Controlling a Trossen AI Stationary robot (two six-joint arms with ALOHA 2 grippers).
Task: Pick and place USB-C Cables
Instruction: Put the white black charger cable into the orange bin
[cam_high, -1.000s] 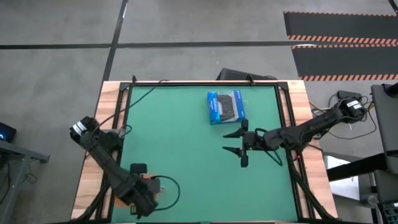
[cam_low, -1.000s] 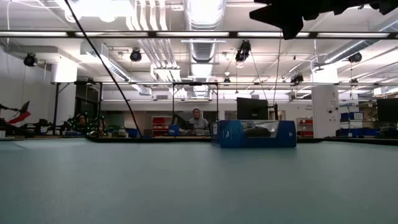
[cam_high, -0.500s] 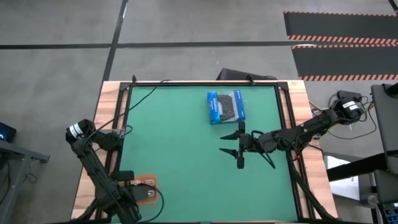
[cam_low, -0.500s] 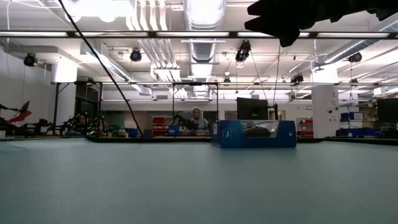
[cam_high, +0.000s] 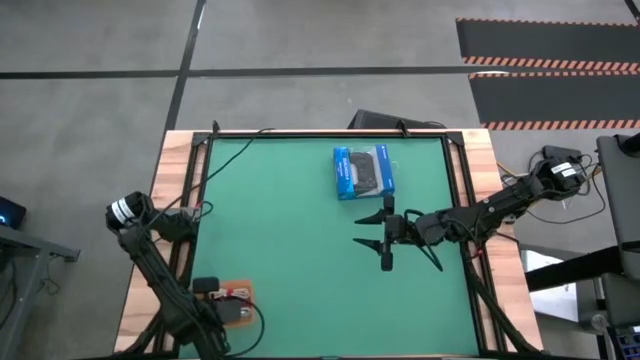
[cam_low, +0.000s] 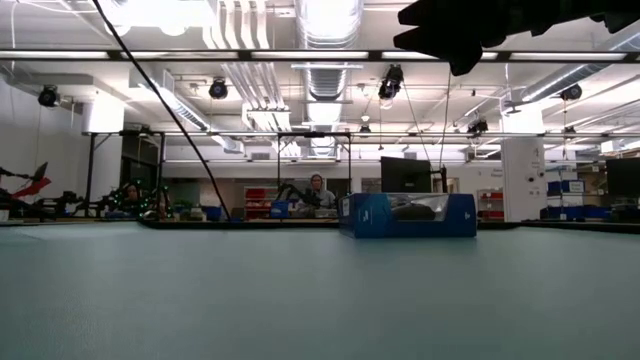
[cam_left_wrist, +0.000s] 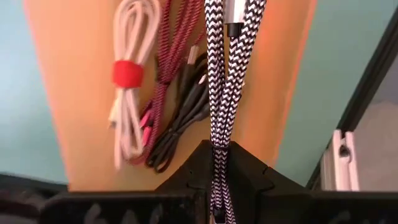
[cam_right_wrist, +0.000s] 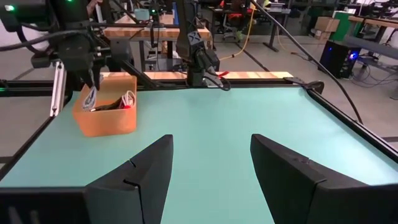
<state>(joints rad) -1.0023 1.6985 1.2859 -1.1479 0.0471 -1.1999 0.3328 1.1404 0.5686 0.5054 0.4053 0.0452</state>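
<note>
My left gripper (cam_high: 212, 297) stands over an orange bin (cam_high: 236, 296) at the table's near left and is shut on a grey cable with a black-and-white zigzag weave (cam_left_wrist: 227, 93). In the bin (cam_left_wrist: 74, 124) lie a white cable with a red tie (cam_left_wrist: 127, 93), a red cable (cam_left_wrist: 169, 56) and a black cable (cam_left_wrist: 180, 118). The right wrist view shows the bin (cam_right_wrist: 106, 106) with the left gripper (cam_right_wrist: 89, 87) above it. My right gripper (cam_high: 368, 230) is open and empty above the middle of the mat, near a blue-and-black box (cam_high: 363, 172). My left gripper pinches the folded zigzag cable between its two fingers (cam_left_wrist: 186, 180), on two strands side by side (cam_left_wrist: 217, 165). The fingers point down from above. The cable hangs below them over the bin (cam_right_wrist: 89, 98); whether its lower end touches the bin I cannot tell.
The blue-and-black packaged box (cam_low: 405, 215) sits on the green mat (cam_high: 300, 250) toward the far edge. A black frame rail (cam_left_wrist: 367, 93) runs beside the bin. A person sits in the room beyond the table (cam_low: 318, 192).
My left arm has swung toward the table's near left corner, still over the orange bin, more of which now shows. My right gripper has drifted slightly toward the table's left, still open.
</note>
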